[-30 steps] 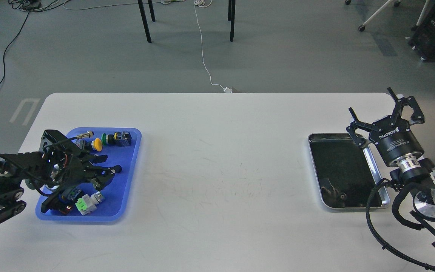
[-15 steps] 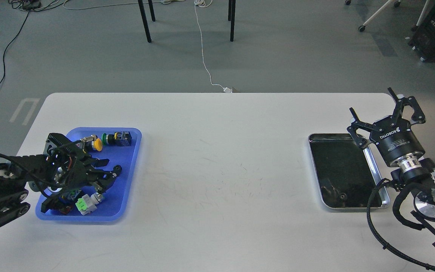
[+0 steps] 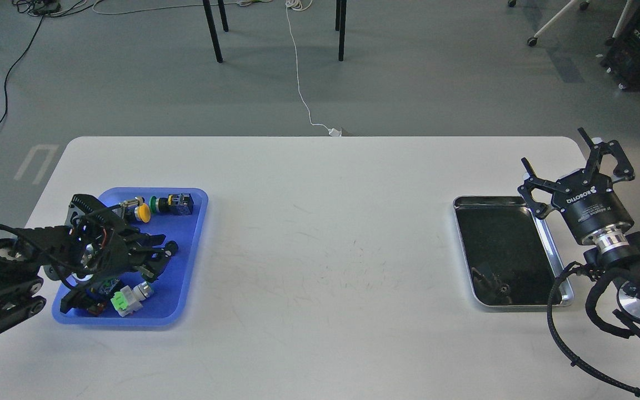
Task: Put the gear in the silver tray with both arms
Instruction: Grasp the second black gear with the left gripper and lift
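Note:
The silver tray (image 3: 492, 198) lies at the right of the white table, its dark bottom bare. My right gripper (image 3: 556, 155) hovers open and empty just beyond the tray's far right corner. My left gripper (image 3: 167, 245) reaches into the blue plastic tray (image 3: 189, 278) at the left. Its fingers are drawn close on a small black round piece, the gear (image 3: 171, 246), low over the tray's floor.
The blue tray also holds a yellow push button (image 3: 143, 211), a green-and-black switch (image 3: 173, 204) and a green-and-white part (image 3: 128, 298). The white table (image 3: 325, 250) spans between both trays. Chair legs and cables are on the floor beyond.
My left gripper's fingers closed somewhat around the small black piece. My right gripper shifted slightly to the right, still open.

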`<state>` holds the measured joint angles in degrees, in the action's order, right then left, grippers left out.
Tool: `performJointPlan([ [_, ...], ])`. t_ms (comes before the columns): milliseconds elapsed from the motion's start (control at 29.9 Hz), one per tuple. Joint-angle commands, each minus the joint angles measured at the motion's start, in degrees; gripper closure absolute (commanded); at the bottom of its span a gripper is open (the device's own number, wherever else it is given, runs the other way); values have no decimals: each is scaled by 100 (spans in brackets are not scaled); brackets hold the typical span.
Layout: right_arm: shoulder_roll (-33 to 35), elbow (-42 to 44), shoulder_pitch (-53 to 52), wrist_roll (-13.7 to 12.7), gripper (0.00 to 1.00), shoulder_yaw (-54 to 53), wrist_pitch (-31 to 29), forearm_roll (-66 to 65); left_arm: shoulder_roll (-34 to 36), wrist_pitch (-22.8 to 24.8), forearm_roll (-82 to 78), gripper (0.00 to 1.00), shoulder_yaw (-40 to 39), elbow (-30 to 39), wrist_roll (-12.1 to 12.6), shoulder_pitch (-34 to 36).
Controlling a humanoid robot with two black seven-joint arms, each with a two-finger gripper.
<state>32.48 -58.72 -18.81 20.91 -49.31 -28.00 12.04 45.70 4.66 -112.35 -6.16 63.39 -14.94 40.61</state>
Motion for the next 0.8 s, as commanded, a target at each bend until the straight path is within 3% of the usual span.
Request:
performJointPlan([
  [0, 13, -25, -9, 0, 4, 1, 0, 0, -9, 0, 21, 63, 1, -2, -9, -9],
  [167, 13, -25, -9, 0, 4, 1, 0, 0, -52, 0, 21, 53, 0, -2, -9, 43],
  [635, 39, -25, -26, -8, 4, 1, 0, 0, -299, 0, 47, 54, 1, -212, -17, 44],
  [769, 48, -25, -35, -8, 4, 1, 0, 0, -299, 0, 38, 58, 1, -230, -87, 52],
])
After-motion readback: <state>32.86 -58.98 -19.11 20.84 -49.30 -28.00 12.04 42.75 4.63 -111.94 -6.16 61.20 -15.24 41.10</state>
